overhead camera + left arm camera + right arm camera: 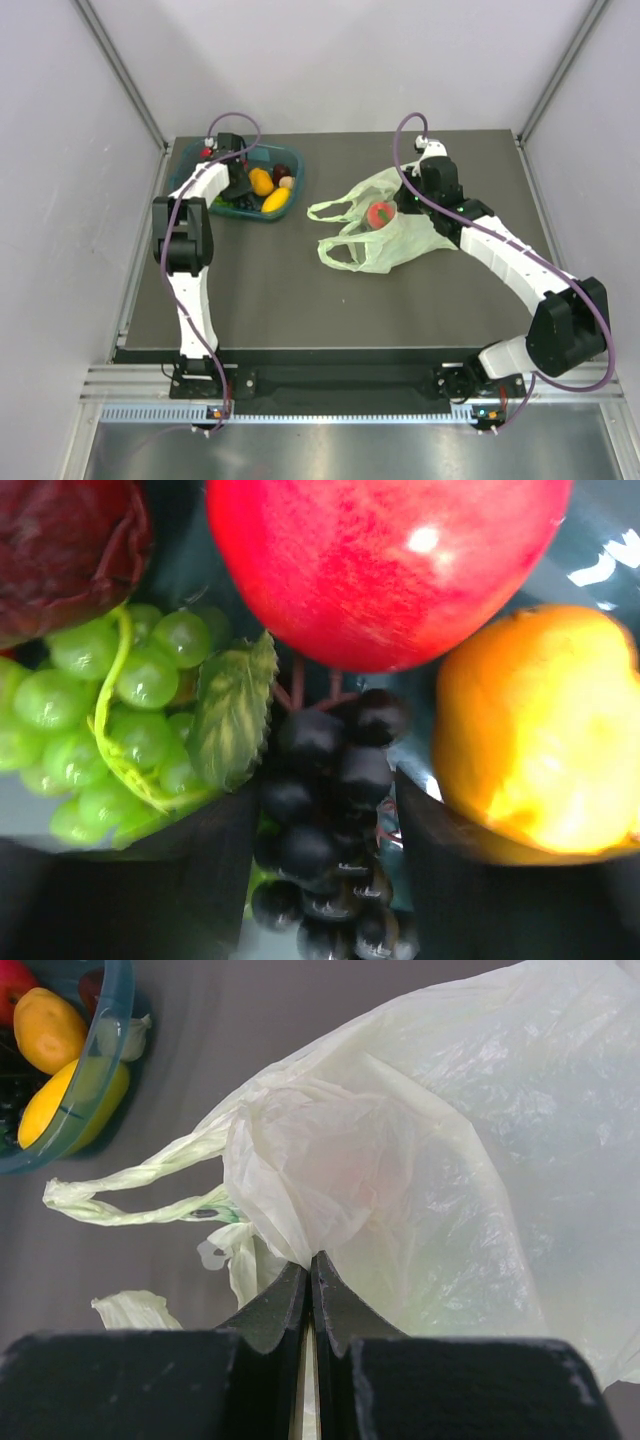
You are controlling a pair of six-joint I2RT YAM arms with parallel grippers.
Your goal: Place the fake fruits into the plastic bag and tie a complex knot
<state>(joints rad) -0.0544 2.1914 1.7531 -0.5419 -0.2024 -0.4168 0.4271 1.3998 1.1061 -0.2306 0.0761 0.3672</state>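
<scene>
Only the left wrist view shows the left end effector (pixel 328 820) spread around dark grapes (pixel 312 742), with a red apple (pixel 380 560) cropped at twelve o'clock. From above, the arm (pixel 205 182) partly hides them in the tray (pixel 287 214) at ten o'clock on the worktop (pixel 300 290). The right end effector (pixel 310 1265) pinches the plastic bag (pixel 450 1140) at two o'clock, with one red fruit (pixel 381 213) showing in it.

Evidently a robotics lab cell: bare grey panel walls (pixel 340 60), aluminium frame posts (pixel 120 70), dark table (pixel 330 310) on a slotted metal base (pixel 330 385).
</scene>
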